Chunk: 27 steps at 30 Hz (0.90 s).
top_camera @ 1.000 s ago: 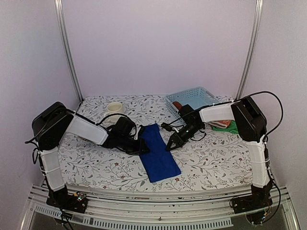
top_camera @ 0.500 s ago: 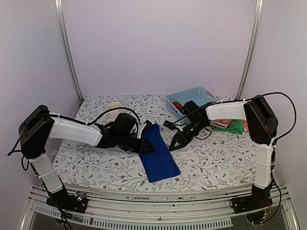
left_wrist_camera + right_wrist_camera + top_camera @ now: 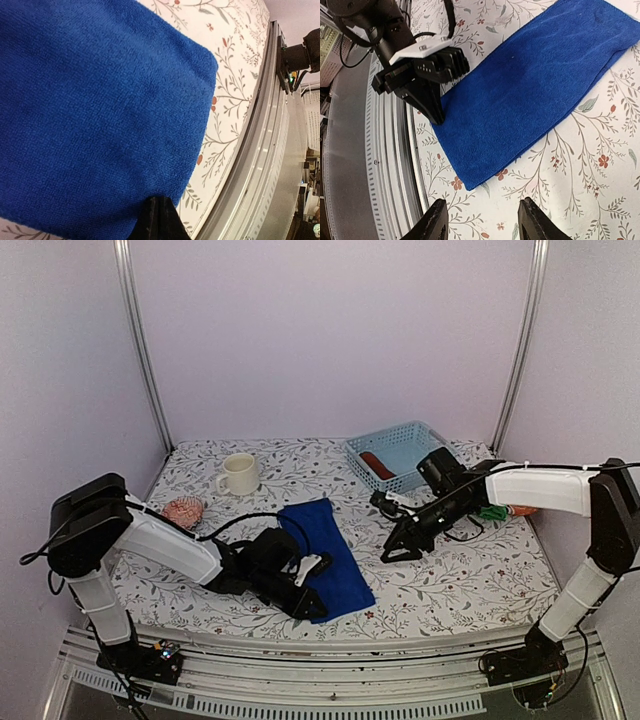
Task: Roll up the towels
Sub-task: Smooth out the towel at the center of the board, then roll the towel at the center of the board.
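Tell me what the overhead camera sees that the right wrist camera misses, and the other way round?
Only the overhead view shows the cream mug, the pale blue basket, a small orange patterned towel and a green towel. Only the right wrist view shows, close up, the left gripper shut, its tip at the edge of the blue towel, and the right gripper open above the flowered table. Both show the blue towel lying flat on that table.

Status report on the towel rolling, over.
Left claw shut at near-left corner of blue towel. Right claw open, clear of it. Towel flat, not yet rolled. Nothing on it.
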{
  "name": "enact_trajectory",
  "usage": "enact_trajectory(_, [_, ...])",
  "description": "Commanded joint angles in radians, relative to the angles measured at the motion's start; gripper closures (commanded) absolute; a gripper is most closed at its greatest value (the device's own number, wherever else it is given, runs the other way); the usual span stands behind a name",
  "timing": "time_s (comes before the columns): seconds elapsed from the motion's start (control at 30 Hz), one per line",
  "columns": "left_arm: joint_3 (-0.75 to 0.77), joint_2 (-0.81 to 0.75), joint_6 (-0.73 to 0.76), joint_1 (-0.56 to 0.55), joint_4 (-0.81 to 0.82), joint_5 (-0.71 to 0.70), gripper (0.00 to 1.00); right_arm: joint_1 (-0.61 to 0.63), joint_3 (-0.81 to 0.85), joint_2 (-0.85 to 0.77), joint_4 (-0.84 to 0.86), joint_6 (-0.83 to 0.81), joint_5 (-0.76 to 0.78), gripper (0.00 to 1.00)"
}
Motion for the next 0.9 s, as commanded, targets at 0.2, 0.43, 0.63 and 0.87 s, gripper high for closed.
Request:
enact_trajectory(0.2, [-0.012, -0.128, 0.154, -0.008, -0.161, -0.147, 0.91, 0.011, 0.047, -0.131, -0.018, -0.154, 0.069, 0.46])
enact_trajectory(0.43, [0.149, -0.366, 0.395, -0.008, -0.311, -0.484, 0.63, 0.010, 0.254, -0.216, 0.015, -0.119, 0.300, 0.30])
enact_trajectory(0.63, [0.139, -0.465, 0.514, -0.004, -0.183, -0.780, 0.02, -0.073, 0.244, -0.222, 0.100, -0.059, 0.091, 0.01])
enact_trajectory(0.87, [0.392, -0.255, 0.343, -0.006, -0.616, -0.943, 0.03, -0.030, 0.148, -0.191, -0.008, -0.259, 0.024, 0.25])
